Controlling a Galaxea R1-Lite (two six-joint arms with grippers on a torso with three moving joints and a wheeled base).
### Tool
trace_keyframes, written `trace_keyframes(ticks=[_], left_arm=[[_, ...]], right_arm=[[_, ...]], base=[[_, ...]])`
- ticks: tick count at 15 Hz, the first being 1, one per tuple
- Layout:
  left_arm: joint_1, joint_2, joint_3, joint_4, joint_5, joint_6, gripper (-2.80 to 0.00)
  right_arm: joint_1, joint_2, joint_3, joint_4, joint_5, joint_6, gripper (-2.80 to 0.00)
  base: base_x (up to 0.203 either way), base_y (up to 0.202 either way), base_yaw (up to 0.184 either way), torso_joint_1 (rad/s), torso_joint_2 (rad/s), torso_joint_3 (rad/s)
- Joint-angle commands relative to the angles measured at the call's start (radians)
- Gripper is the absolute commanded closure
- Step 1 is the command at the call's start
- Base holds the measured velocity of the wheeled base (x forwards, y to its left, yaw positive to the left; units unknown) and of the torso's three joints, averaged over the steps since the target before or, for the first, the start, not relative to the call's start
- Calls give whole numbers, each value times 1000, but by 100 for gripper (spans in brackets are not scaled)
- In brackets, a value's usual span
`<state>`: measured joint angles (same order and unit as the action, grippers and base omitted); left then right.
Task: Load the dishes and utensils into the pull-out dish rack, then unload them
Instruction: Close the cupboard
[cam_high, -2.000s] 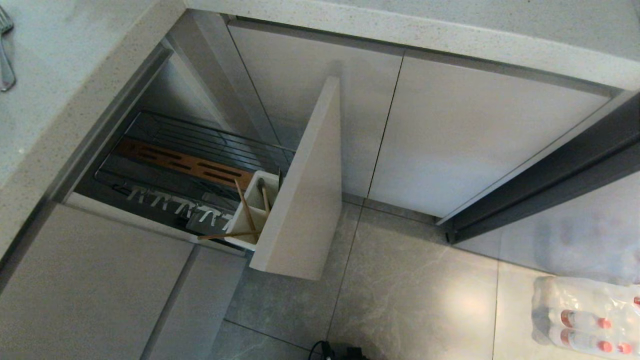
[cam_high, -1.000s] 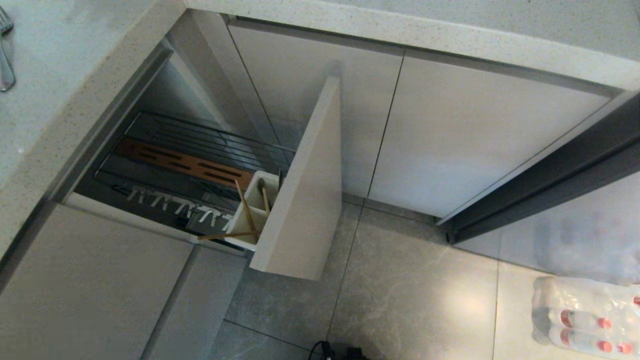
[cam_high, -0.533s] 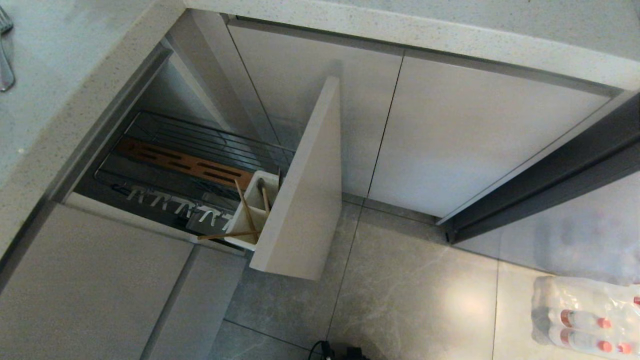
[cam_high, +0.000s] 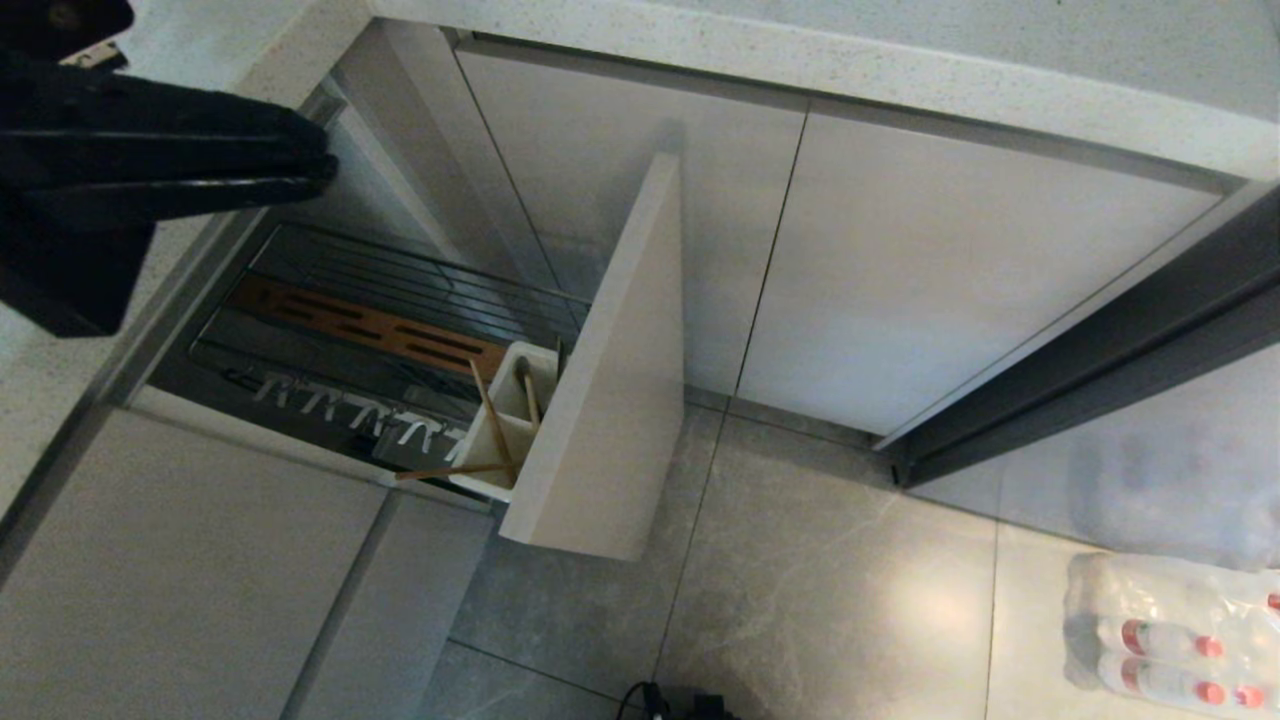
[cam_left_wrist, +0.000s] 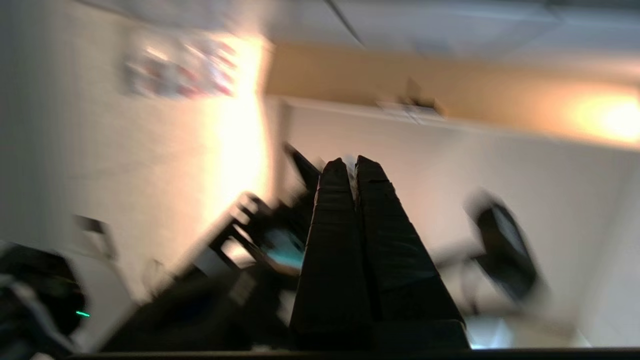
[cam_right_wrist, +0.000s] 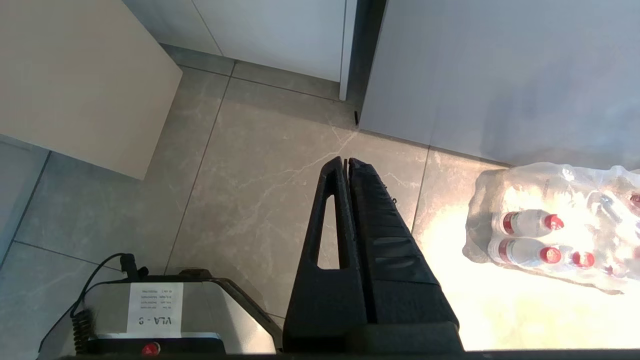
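the pull-out dish rack (cam_high: 400, 300) is chrome wire with a brown slotted wooden strip (cam_high: 370, 328) and a beige front panel (cam_high: 610, 380). thin wooden chopsticks (cam_high: 490, 410) lean in its white plastic caddy (cam_high: 500, 440) at the front end. left gripper (cam_high: 325, 165), black, pinched closed and seemingly empty, hovers over the rack's back corner by the speckled counter edge (cam_high: 800, 70). right gripper (cam_right_wrist: 346, 161) closed over grey floor tiles (cam_high: 800, 600).

Black left gripper (cam_high: 325, 170); chrome dish rack (cam_high: 400, 270) with brown slotted strip (cam_high: 370, 325); beige front panel (cam_high: 610, 400).
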<state>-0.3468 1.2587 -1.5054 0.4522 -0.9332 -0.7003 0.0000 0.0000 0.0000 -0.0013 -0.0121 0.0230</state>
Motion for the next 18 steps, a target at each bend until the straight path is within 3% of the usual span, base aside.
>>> trace_keyframes(ticks=[1, 3, 6, 8, 9, 11, 15, 18], left_arm=[[-28, 60, -8, -9, 101, 0, 0], [-67, 94, -37, -25, 184, 100, 0], [-189, 114, -31, -23, 282, 157, 0], [-279, 125, -9, -23, 408, 197, 0], [-316, 136, -1, -23, 502, 219, 0], [-354, 163, 6, -23, 623, 254, 0], [-400, 198, 11, -27, 736, 270, 0], [-508, 252, 7, -35, 993, 264, 0]], right_arm=[[0, 2, 0, 0, 0, 0, 0], [0, 1, 0, 0, 0, 0, 0], [0, 1, 0, 0, 0, 0, 0], [0, 2, 0, 0, 0, 0, 0], [0, 2, 0, 0, 0, 0, 0], [0, 1, 0, 0, 0, 0, 0], [0, 2, 0, 0, 0, 0, 0], [0, 2, 0, 0, 0, 0, 0]], base=[[0, 0, 0, 0, 0, 0], [0, 0, 0, 0, 0, 0], [0, 0, 0, 0, 0, 0], [0, 0, 0, 0, 0, 0], [0, 0, 0, 0, 0, 0], [0, 0, 0, 0, 0, 0], [0, 0, 0, 0, 0, 0], [0, 0, 0, 0, 0, 0]])
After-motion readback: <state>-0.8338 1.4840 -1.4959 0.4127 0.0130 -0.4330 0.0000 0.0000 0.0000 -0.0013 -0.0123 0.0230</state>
